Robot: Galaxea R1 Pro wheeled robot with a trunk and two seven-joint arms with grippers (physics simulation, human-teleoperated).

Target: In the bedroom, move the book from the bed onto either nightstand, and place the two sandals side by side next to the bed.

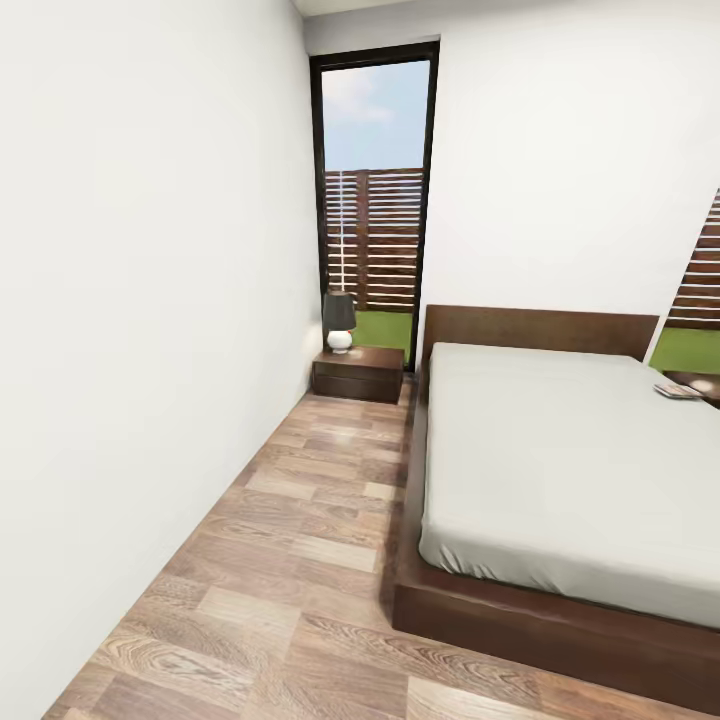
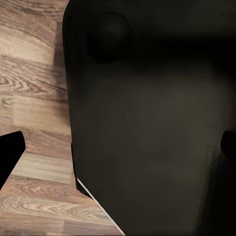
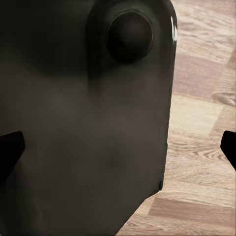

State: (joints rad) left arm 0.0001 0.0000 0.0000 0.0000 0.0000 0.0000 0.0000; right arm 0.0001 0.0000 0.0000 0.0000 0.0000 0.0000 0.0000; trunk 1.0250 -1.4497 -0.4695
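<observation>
we note the bed (image 1: 560, 450) against the far wall, a nightstand (image 1: 358, 372) with lamp (image 1: 339, 320) beside it. the book (image 1: 678, 391) lies on the bed. both wrist views: pincer tips spread wide, released.

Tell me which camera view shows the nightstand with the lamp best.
The head view: the nightstand stands against the far wall beside the bed, the lamp on its top and its front visible. Both wrist views look down at the wood floor and a dark robot part, so they give nothing of it.
</observation>
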